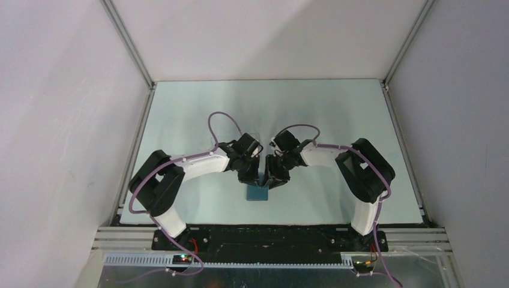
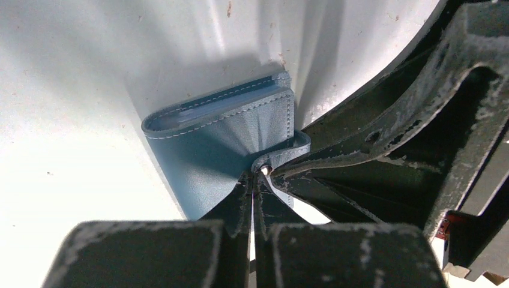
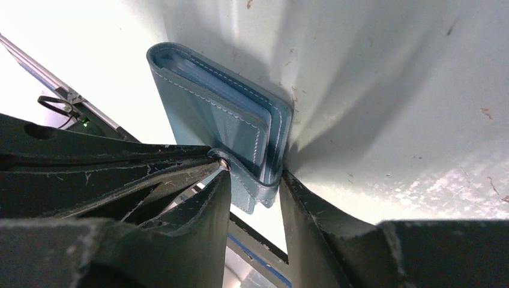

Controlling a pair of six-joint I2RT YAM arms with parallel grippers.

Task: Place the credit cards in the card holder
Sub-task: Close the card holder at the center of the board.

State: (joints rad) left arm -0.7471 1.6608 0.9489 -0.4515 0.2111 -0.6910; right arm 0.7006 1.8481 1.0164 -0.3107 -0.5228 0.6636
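**Hazard.** The small, flat, blue stitched-leather card holder [image 1: 258, 192] is engaged by both arms at its snap strap. The left end effector [image 2: 255, 180] has its fingers pressed together on the thin strap. If the arms pull unevenly, the strap may slip out of this narrow pinch. The holder could then fold shut or drag across the pale table [image 1: 198, 108]. A squeeze by the right end effector [image 3: 256, 177] across the whole folded stack would press the panels together and block access to the pockets.

**Position.** The card holder sits near the table's front centre, between the two arms and directly under both end effectors. It is folded, and paler blue inner layers show at its open edge. Whether it rests flat or is partly raised cannot be determined. The strapped side edge lies between the separated fingers of the right end effector; whether they bear on it cannot be determined. The left end effector holds the strap by its snap. No credit cards are visible in any view.
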